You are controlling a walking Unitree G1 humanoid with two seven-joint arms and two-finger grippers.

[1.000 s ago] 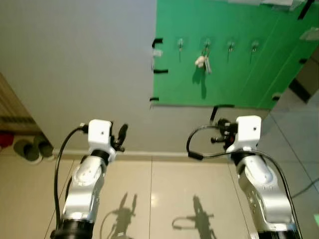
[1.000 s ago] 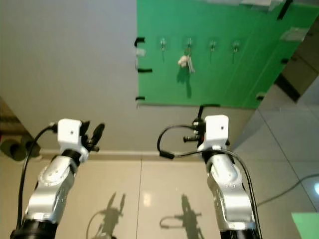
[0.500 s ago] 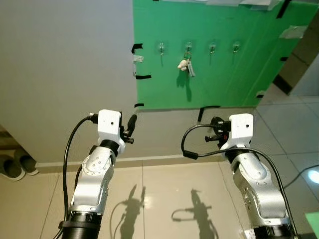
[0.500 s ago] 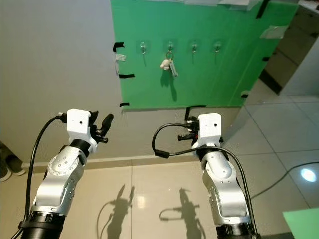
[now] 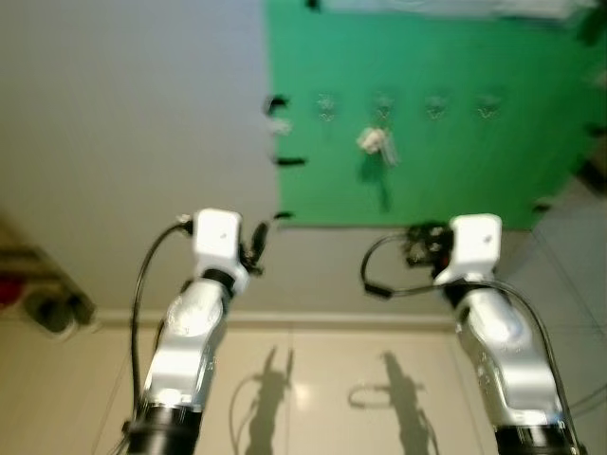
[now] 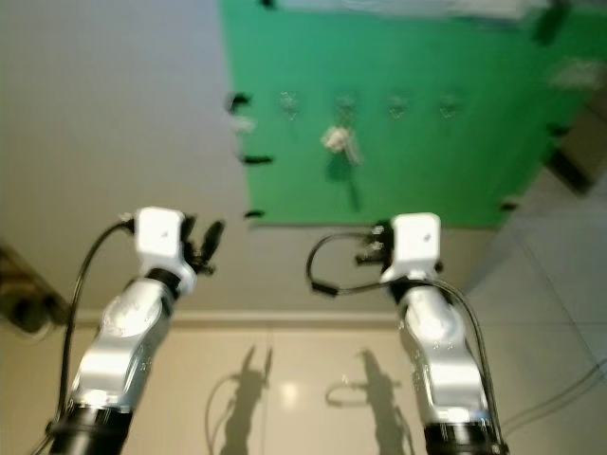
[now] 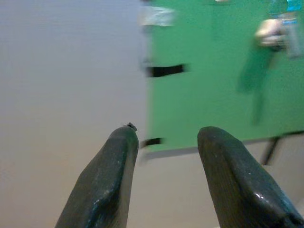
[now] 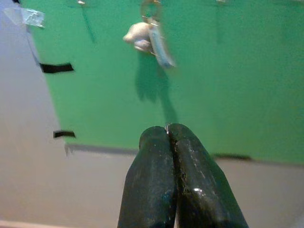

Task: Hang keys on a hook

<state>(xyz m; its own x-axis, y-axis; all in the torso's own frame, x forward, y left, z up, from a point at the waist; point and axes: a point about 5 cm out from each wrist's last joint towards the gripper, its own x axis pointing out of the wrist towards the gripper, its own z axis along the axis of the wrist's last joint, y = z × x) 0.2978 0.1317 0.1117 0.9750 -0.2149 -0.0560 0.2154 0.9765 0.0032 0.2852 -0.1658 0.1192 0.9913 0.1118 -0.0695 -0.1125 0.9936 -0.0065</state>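
A bunch of keys point(image 5: 377, 142) with a pale fob hangs from the second hook point(image 5: 382, 104) in a row of several hooks on a green board point(image 5: 455, 142) taped to the wall. In the right wrist view the keys point(image 8: 148, 38) hang well beyond my right gripper point(image 8: 168, 129), which is shut with nothing in it. My left gripper point(image 7: 164, 134) is open and empty, pointing at the board's left edge. Both arms are held up in front of me, short of the wall, left gripper point(image 5: 256, 242) and right gripper point(image 5: 415, 246) below the board.
The grey wall point(image 5: 133, 123) stretches left of the board. Black tape strips point(image 5: 289, 161) mark the board's left edge. Shoes point(image 5: 47, 313) lie on the floor at far left beside a wooden unit. The beige tiled floor point(image 5: 313, 398) shows the arms' shadows.
The view has shifted and blurred as the camera moved; the board now sits a little further right in the picture. Both arms have moved but stay raised. The keys stay on their hook.
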